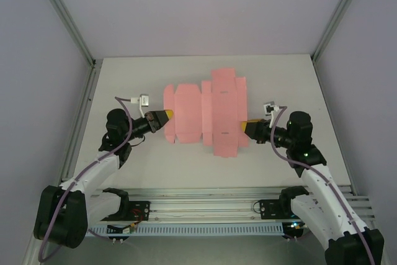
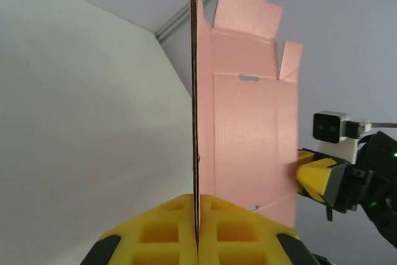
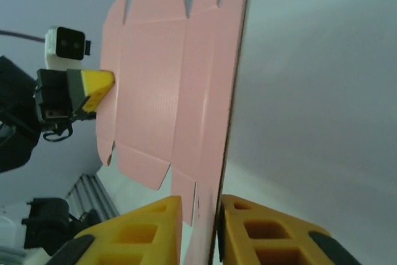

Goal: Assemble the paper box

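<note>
Pink card: paper box [image 1: 205, 113] is unfolded die-cut sheet over middle of bench [image 1: 155, 166], long axis running left-right between arms. Left tool [image 1: 166, 116] clamped on sheet's left edge. Right tool [image 1: 244, 126] narrow, straddling right edge; actual grip unclear.

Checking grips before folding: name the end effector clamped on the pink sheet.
The left end effector: jaws pressed shut on the sheet. The right end effector shows a gap.

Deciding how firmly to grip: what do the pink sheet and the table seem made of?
Pink sheet: thin matte card, perhaps finely fluted; faint ribbing, crisp die-cut flaps, no glare. Table: smooth white, dull finish, laminate or painted board; can't tell which.
</note>
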You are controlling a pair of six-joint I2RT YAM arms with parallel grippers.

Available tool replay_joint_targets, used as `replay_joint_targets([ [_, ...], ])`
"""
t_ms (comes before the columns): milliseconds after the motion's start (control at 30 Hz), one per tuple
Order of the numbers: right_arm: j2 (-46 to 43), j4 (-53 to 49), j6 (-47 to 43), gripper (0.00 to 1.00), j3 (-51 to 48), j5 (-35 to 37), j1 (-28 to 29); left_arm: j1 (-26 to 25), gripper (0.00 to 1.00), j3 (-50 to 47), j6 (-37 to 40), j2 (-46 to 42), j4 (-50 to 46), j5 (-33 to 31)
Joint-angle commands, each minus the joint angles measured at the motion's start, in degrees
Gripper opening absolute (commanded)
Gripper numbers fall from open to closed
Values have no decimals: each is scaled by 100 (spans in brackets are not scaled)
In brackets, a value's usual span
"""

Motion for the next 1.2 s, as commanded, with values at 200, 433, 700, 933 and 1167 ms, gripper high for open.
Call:
replay_joint_targets([
  [200, 296, -189, -422, 0, 628, -326, -11, -32, 0, -238, 172, -254, 66, -105],
  [433, 1037, -2167, -2375, 0, 1688, -12, 3, -35, 100, 453, 1379, -1060, -3346, -2090],
  [700, 3257, -5374, -6541, 0, 4247, 844, 732, 83, 100, 1430, 1525, -1275, -4827, -4161],
  [933, 5911, -7349, -8275, 0, 7336, 1835, 991, 159, 100, 1797, 1460, -603, -4506, -3839],
  [1167, 6432, -4030, -8833, 0, 6073, 4176, 1625, 191, 100, 1637, 1941, -432, -4319, -3825],
])
